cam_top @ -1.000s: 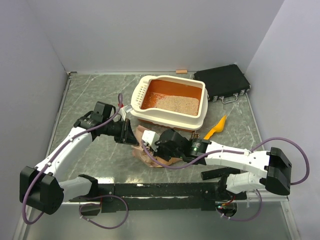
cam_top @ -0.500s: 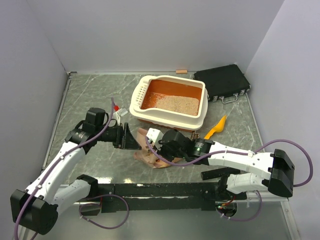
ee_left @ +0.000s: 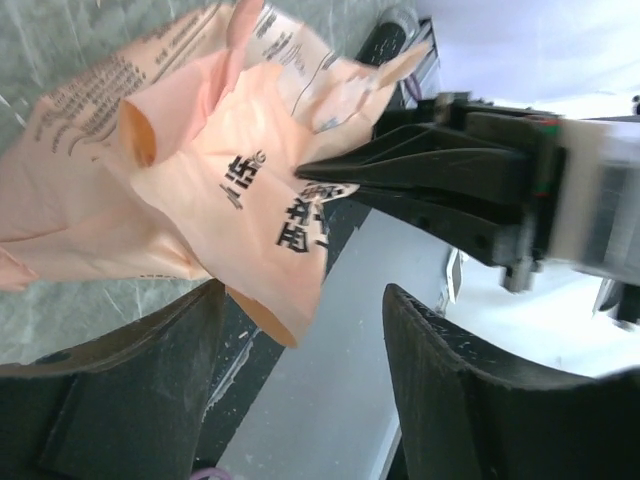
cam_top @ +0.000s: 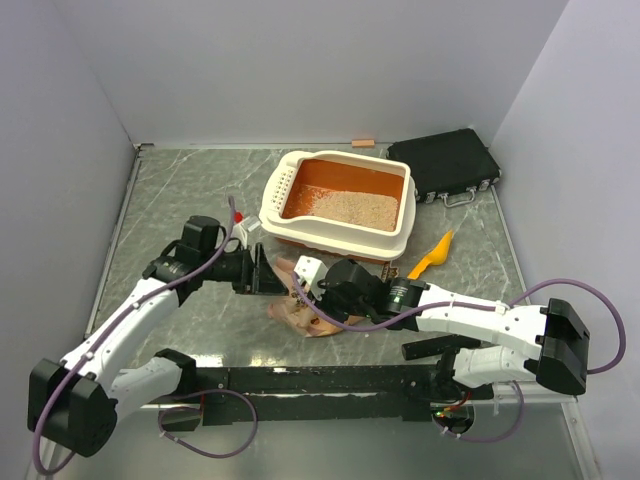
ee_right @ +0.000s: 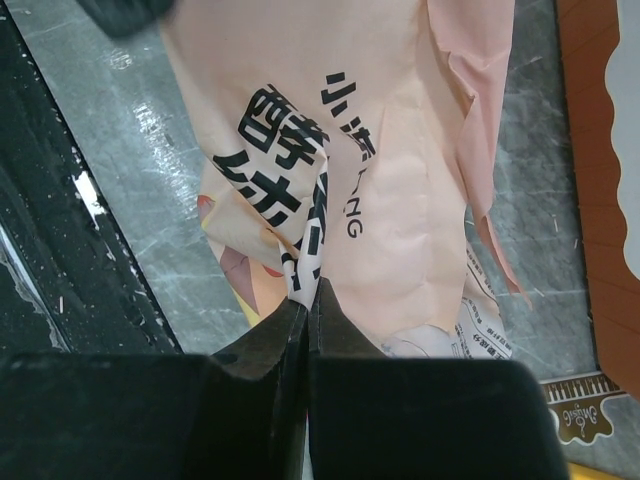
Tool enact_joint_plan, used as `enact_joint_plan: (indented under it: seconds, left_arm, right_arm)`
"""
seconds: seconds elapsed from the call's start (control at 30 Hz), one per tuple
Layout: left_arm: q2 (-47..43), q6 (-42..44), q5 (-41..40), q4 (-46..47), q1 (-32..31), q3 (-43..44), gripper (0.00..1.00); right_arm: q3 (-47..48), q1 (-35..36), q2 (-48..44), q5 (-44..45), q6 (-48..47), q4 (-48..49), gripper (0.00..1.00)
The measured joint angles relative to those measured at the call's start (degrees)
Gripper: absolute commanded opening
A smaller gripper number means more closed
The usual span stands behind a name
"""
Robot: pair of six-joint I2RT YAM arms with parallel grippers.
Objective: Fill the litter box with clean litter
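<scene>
The litter box (cam_top: 272, 214), orange with a cream rim, stands at the back of the table with a patch of beige clean litter (cam_top: 350, 208) inside. A crumpled tan paper bag (cam_top: 297, 306) (ee_left: 210, 170) (ee_right: 400, 190) with dark print lies in front of it. My right gripper (cam_top: 308, 288) (ee_right: 308, 300) is shut on a fold of the bag, and its black fingertips (ee_left: 330, 172) show pinching the paper in the left wrist view. My left gripper (cam_top: 266, 274) (ee_left: 300, 300) is open just left of the bag, with the bag's lower corner hanging between its fingers without being gripped.
A black flat case (cam_top: 445, 165) lies at the back right. An orange-yellow scoop (cam_top: 432, 258) lies right of the box. A small wooden block (cam_top: 362, 143) sits by the back wall. A black rail (cam_top: 320, 380) runs along the near edge.
My left gripper opened, let go of the bag and stayed close beside it. My right gripper stayed shut on the bag's fold.
</scene>
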Motion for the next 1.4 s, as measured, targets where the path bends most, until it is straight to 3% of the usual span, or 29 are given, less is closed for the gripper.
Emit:
enact_joint_plan:
  seconds: [0.03,0.07,0.13,0.17,0.27,0.5,0.8,0.97,1.0,1.07,1.13,1.33,1.4]
  left_arm:
    - [0.63,-0.24,0.00,0.48,-0.48,-0.37,0.61]
    - [1.27,-0.44,-0.15,0.76,-0.96,-0.70,0.46]
    - [2.27,-0.74,-0.76,1.20,-1.51,-1.16,0.31]
    - [2.58,-0.74,-1.22,1.36,-1.53,-1.25,0.18]
    - [3.21,-0.28,-2.08,1.44,-1.53,-1.25,0.01]
    - [3.26,2.49,-3.50,-1.86,-0.98,0.35,0.01]
    - [-0.63,6.25,-0.26,-8.63,7.76,1.92,0.01]
    - [-1.05,6.69,0.28,-8.41,10.64,1.86,0.01]
    - [-0.76,6.71,0.31,-8.46,10.82,1.86,0.03]
    - [-0.42,6.69,0.72,-8.39,10.86,1.86,0.18]
    - [-0.48,6.56,1.81,-7.87,10.86,1.86,0.40]
    - [-7.43,8.72,0.98,-7.89,8.59,2.36,0.68]
    - [-11.52,9.49,-0.48,-7.34,5.27,3.32,0.70]
  right_arm:
    - [0.00,0.00,0.00,0.00,0.04,0.02,0.00]
    - [0.00,0.00,0.00,-0.02,0.15,0.00,0.00]
    - [-0.20,0.00,0.00,-0.09,0.28,-0.04,0.00]
    - [-0.35,0.00,0.00,-0.13,0.39,-0.07,0.00]
    - [-0.48,0.00,0.00,-0.46,0.55,-0.07,0.00]
    - [-0.72,0.00,0.00,-0.50,1.60,0.63,0.00]
    - [-2.05,-1.75,-2.73,-2.19,5.75,4.09,0.00]
    - [-4.20,-4.07,-6.93,-3.17,7.50,-1.46,0.00]
    - [-4.04,-4.24,-6.80,-3.21,7.76,-2.19,0.00]
    - [-3.54,-4.35,-6.03,-3.23,7.96,-2.71,0.00]
    - [-3.39,-4.39,-5.62,-3.21,8.13,-2.78,0.00]
    - [-2.36,-4.87,-3.78,-3.26,8.96,-3.17,0.00]
    - [-1.70,-5.66,-2.58,-3.85,9.42,-3.39,0.00]
